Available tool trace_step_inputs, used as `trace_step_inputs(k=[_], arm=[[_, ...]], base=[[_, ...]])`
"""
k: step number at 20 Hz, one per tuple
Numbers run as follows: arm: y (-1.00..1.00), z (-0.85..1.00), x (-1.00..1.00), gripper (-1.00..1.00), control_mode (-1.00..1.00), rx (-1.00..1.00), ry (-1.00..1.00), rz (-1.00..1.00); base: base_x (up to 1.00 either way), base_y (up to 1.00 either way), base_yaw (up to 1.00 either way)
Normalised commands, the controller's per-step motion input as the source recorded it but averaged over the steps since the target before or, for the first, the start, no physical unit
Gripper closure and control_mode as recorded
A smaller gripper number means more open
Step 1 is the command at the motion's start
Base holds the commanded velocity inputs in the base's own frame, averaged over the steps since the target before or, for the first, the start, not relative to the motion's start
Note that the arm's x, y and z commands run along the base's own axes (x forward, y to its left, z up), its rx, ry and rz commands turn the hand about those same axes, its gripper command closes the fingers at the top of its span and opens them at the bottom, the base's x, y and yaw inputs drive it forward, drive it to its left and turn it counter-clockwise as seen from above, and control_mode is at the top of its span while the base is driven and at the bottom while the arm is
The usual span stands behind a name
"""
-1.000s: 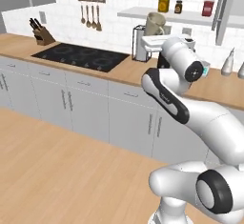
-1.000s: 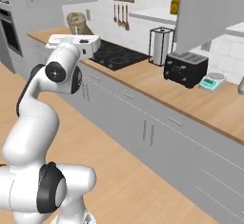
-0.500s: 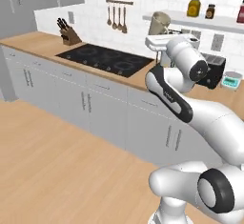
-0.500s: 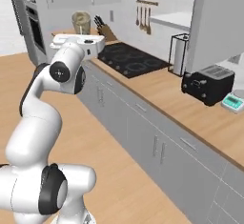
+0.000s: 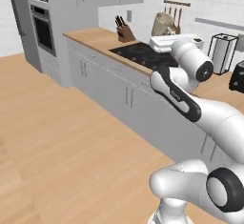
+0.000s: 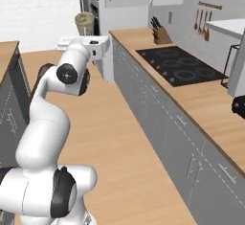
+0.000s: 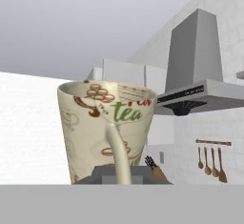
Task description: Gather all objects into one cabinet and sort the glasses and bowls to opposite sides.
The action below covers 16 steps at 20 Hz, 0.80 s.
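My gripper [image 5: 165, 36] is shut on a cream mug [image 5: 164, 24] printed with brown patterns and the word "tea", and holds it upright above the hand. From the right base view the same mug [image 6: 84, 23] stands on top of the raised gripper [image 6: 85, 34], over the wooden floor. In the hand view the mug [image 7: 107, 127] is very close, its handle turned toward the camera, and the fingertips show in front of its base. The grey mugs, the dark red bowl and the cabinet recess are out of view.
A long wooden counter [image 6: 191, 95] on grey drawer fronts carries a black cooktop [image 6: 179, 66], a knife block [image 5: 125, 35] and a toaster [image 5: 237, 77]. A tall oven unit [image 5: 43, 27] ends the row. Open wooden floor [image 5: 62, 137] lies to the left.
Both base views have swung along the counter, so the camera has moved: the oven unit and more floor now show. The mug has stayed in the gripper throughout.
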Motion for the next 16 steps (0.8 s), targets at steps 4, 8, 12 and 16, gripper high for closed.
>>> trace_step_inputs(k=[4, 8, 12, 16], arm=[[0.0, 0.0, 0.0, 1.0, 1.0, 0.0, 0.0, 0.0], [0.0, 0.0, 0.0, 1.0, 1.0, 0.0, 0.0, 0.0], [0.0, 0.0, 0.0, 1.0, 1.0, 0.0, 0.0, 0.0], [0.0, 0.0, 0.0, 1.0, 1.0, 0.0, 0.0, 0.0]], base=[[0.0, -0.07, 0.13], [0.01, -0.12, 0.16], [0.14, -0.54, 0.18], [0.16, -0.67, 0.16]])
